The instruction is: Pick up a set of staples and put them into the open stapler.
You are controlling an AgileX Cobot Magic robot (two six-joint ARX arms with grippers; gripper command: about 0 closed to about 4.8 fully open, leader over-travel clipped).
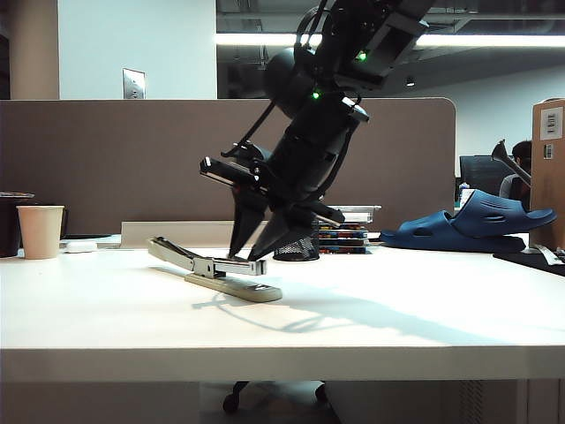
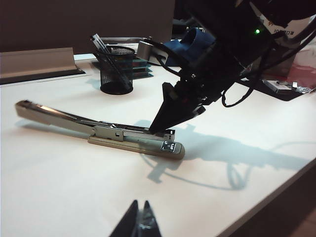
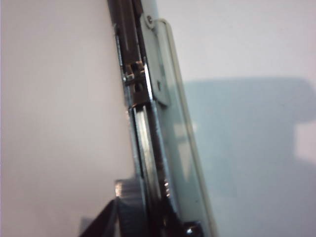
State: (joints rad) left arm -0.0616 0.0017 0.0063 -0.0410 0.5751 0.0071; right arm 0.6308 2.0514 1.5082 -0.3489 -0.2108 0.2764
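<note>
The stapler [image 1: 216,269] lies open on the white table, cream base down, its hinged arm [image 2: 49,113] laid back flat. My right gripper [image 1: 247,256] points down onto the silver magazine [image 2: 143,133], its fingers standing apart on either side of the channel. In the right wrist view the gripper [image 3: 143,212] straddles the magazine, and the set of staples, a grey ridged block, is between the fingertips at the near end of the channel. My left gripper [image 2: 139,203] is held level well above bare table nearer the front edge, shut and empty.
A black mesh pen cup [image 1: 296,250] stands just behind the stapler. A paper cup [image 1: 41,231] is at the far left, a blue slipper [image 1: 477,225] and a cardboard box [image 1: 549,168] at the right. A partition wall closes the back.
</note>
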